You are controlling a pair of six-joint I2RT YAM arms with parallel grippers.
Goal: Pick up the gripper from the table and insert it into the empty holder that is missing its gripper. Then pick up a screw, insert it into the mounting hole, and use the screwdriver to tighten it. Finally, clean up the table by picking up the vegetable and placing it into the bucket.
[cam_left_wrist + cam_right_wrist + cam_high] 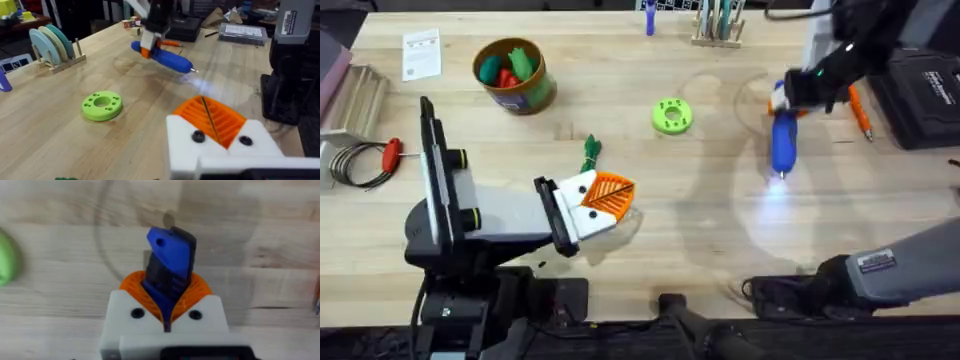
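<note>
Bucket [514,76] holding green and red toys (vegetable [591,153] outside), screwdriver [784,135] in right gripper [167,311]

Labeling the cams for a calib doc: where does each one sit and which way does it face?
Overhead: above the bases, looking down and forward at the table; both arms show.
Left wrist: on the left arm, looking across the table past the left gripper at the green disc.
Right wrist: on the right arm, facing down; the right gripper clamps the blue screwdriver.
Shared: screwdriver and disc.
</note>
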